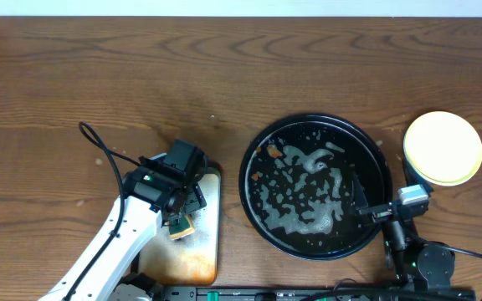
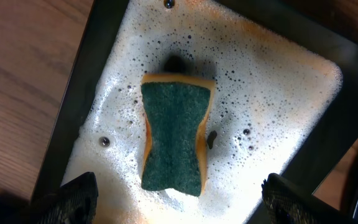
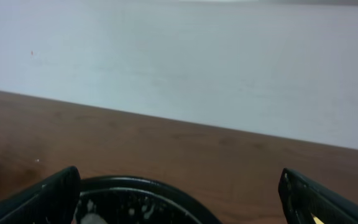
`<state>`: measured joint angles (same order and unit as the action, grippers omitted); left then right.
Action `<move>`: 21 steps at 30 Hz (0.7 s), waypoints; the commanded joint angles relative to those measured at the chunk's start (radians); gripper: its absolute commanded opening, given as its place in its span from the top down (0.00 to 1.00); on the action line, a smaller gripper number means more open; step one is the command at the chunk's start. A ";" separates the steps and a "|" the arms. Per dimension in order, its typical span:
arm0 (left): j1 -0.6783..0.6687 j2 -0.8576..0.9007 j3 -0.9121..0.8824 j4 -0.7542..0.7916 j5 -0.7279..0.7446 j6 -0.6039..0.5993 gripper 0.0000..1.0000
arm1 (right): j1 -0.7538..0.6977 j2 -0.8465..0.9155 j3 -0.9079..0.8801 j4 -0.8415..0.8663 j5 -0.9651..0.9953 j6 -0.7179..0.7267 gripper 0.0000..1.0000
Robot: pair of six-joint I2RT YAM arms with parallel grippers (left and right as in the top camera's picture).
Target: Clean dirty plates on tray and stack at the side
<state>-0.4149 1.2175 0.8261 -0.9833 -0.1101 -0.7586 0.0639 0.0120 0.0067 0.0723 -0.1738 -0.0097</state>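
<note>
The large round black tray [image 1: 246, 167] sits right of centre with white soapy flecks and a few orange specks; no plate lies on it. A pale yellow plate [image 1: 443, 148] rests on the table right of the tray; anything beneath it is hidden, and no mint-blue plate shows. My left gripper [image 1: 182, 213] is open and hovers over a green-and-yellow sponge [image 2: 174, 138], its fingers [image 2: 179, 199] spread wide and clear of it. My right gripper [image 1: 360, 199] is open and empty over the tray's right side; in the right wrist view its fingers [image 3: 179, 199] frame the tray's rim [image 3: 135, 185].
The sponge lies in a rectangular stained metal tray [image 2: 278, 81] full of foam, at the front left [image 1: 209, 251]. Bare wooden table [image 1: 141, 75] stretches across the back and left. A pale wall [image 3: 179, 62] rises behind the table.
</note>
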 commanded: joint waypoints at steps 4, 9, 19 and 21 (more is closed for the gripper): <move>0.004 -0.006 -0.004 -0.001 -0.005 0.005 0.14 | -0.011 -0.006 -0.001 -0.141 0.012 -0.006 0.01; 0.004 -0.006 -0.004 -0.002 -0.005 0.005 0.14 | -0.011 0.001 -0.001 -0.133 0.013 -0.006 0.01; 0.004 -0.006 -0.004 -0.002 -0.005 0.005 0.14 | -0.011 0.002 -0.001 -0.133 0.013 -0.006 0.01; 0.004 -0.006 -0.004 -0.002 -0.008 0.005 0.14 | -0.011 0.001 -0.001 -0.133 0.013 -0.006 0.01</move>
<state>-0.4149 1.2175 0.8261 -0.9833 -0.1104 -0.7586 0.0639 0.0158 0.0067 -0.0559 -0.1661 -0.0097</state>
